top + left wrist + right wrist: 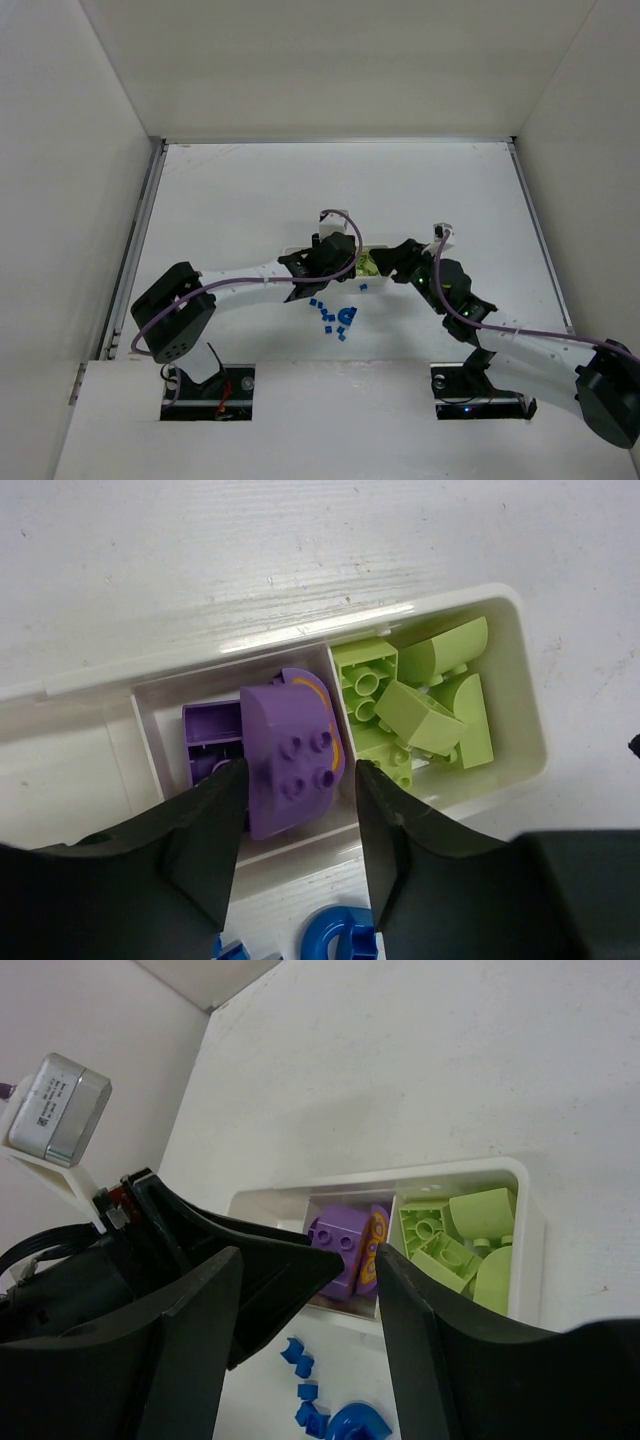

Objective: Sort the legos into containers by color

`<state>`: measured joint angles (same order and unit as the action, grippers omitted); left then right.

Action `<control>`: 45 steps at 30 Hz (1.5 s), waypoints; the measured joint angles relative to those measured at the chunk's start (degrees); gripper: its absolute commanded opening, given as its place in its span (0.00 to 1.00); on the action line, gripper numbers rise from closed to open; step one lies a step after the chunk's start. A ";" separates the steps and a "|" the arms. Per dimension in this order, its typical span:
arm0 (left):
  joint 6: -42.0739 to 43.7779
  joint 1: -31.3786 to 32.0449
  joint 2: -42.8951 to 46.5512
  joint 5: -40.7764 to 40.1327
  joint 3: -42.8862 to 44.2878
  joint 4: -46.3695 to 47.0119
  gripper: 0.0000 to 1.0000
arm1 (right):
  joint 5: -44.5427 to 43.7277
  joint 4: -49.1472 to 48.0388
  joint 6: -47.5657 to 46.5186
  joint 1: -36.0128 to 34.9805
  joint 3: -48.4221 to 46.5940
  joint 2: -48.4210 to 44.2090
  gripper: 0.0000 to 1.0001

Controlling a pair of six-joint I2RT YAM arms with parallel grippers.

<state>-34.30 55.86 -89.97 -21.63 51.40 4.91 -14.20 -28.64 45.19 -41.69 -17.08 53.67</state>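
Observation:
The white three-compartment tray [250, 640] lies across the left wrist view. Its middle compartment holds the purple-and-orange piece [295, 755], tilted on another purple brick. Its right compartment holds several yellow-green pieces [420, 705]. My left gripper [298, 770] is open just above the purple piece, one finger on each side, with a gap at the right finger. My right gripper [310, 1252] is open and empty, close beside it over the tray's right end. The rounded blue piece [360, 1425] and several tiny blue bricks [300, 1360] lie on the table in front of the tray.
In the top view both arms meet at mid-table over the tray [300, 247], hiding most of it. The blue bricks [328, 318] lie just nearer than the tray. White walls enclose the table at the left, right and back.

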 measured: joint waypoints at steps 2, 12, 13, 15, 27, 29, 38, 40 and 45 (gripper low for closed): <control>0.02 0.02 0.00 -0.20 0.07 -0.07 0.47 | 0.00 0.04 0.00 0.00 0.04 -0.02 0.62; -0.42 -0.37 5.57 -0.57 -1.90 -0.87 0.27 | -0.11 6.23 -0.85 -1.42 0.20 -4.48 0.30; -0.68 -0.52 8.11 -0.50 -3.04 -0.92 0.23 | -0.22 8.00 -0.98 -2.36 0.13 -5.01 0.29; -1.09 -0.87 13.14 -0.37 -5.07 -1.11 0.18 | -0.46 12.00 -1.16 -4.68 -0.33 -5.33 0.28; -7.72 3.41 31.17 -2.05 -20.44 -4.81 0.19 | -5.25 32.02 -1.27 -21.94 -11.82 11.06 0.75; -8.87 4.28 32.85 -2.67 -23.10 -5.95 0.20 | -5.84 33.35 -1.16 -22.88 -13.49 14.51 0.75; -11.13 5.25 37.40 -4.31 -27.71 -5.62 0.24 | -7.50 36.81 0.83 -23.61 -17.42 22.43 0.61; -11.17 5.84 37.29 -4.37 -28.22 -4.72 0.26 | -7.52 37.27 0.96 -23.61 -18.51 24.26 0.57; -11.19 8.22 36.48 -4.57 -29.33 -2.36 0.29 | -7.61 37.68 1.51 -23.61 -19.85 27.67 0.46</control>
<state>-45.50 64.07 -53.49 -26.20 22.06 2.55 -21.80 9.04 46.70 -65.30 -36.93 81.34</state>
